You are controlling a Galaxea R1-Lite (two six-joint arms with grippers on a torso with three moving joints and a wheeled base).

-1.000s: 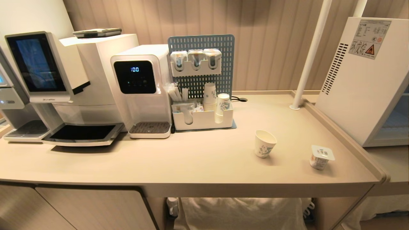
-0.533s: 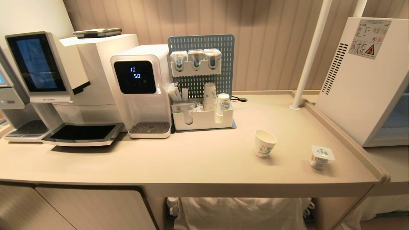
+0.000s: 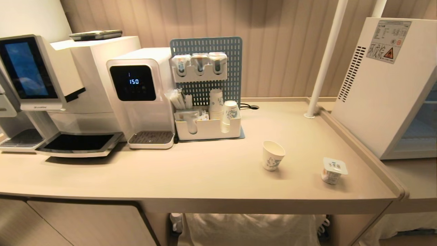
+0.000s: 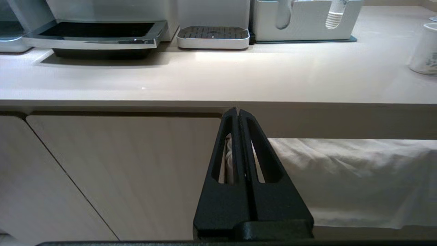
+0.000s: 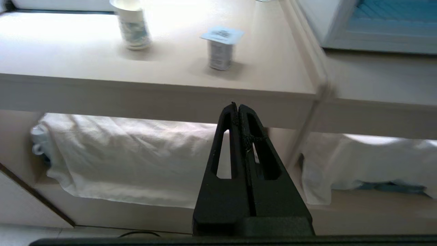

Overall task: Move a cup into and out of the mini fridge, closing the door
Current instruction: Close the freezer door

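Observation:
The cup (image 3: 272,155), white paper with a blue-green print, stands upright and alone on the beige counter, right of centre. It also shows in the left wrist view (image 4: 425,51) and the right wrist view (image 5: 133,25). The white mini fridge (image 3: 382,85) stands at the far right on a lower surface beyond the counter's raised edge. Its door (image 3: 418,136) faces right, and only its pale frame and bluish glass show. My left gripper (image 4: 238,110) and right gripper (image 5: 238,105) are both shut and empty. Both sit below the counter's front edge, outside the head view.
A small foil-lidded pot (image 3: 333,170) stands right of the cup. At the back are a coffee machine (image 3: 51,85), a water dispenser (image 3: 136,92) and an organiser with stacked cups (image 3: 208,126). A white post (image 3: 324,58) rises by the counter's raised right rim (image 3: 362,150). White cloth (image 3: 252,229) hangs under the counter.
The whole head view has shifted a little to the left, so the camera has moved. The cup and pot keep their places on the counter. The dispenser's display reading has changed.

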